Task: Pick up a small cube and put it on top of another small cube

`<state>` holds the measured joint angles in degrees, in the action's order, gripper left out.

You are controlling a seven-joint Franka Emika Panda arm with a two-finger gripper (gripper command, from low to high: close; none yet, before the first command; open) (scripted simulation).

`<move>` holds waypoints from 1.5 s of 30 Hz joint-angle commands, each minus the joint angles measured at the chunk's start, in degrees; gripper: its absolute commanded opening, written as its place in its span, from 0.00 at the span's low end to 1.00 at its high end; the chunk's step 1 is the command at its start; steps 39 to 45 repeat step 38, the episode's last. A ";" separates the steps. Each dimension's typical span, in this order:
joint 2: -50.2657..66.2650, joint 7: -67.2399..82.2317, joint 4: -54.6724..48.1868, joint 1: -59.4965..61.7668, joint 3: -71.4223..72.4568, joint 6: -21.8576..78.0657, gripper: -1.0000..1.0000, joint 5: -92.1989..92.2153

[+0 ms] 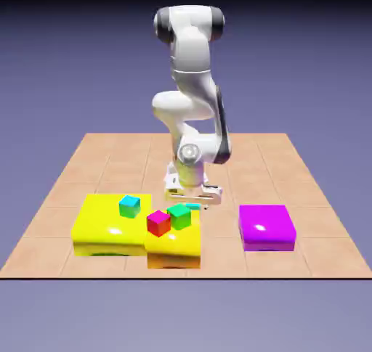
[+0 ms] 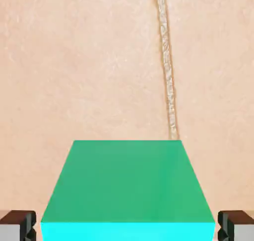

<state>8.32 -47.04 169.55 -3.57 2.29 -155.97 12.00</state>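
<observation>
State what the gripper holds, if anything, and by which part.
The gripper seems to hold nothing; a teal cube is between its open fingertips.

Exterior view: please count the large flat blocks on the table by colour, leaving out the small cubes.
Yellow blocks: 2
Magenta block: 1
Total: 3
</observation>
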 commanded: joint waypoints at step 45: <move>-4.82 -46.21 -35.21 27.11 4.76 30.51 1.00 12.10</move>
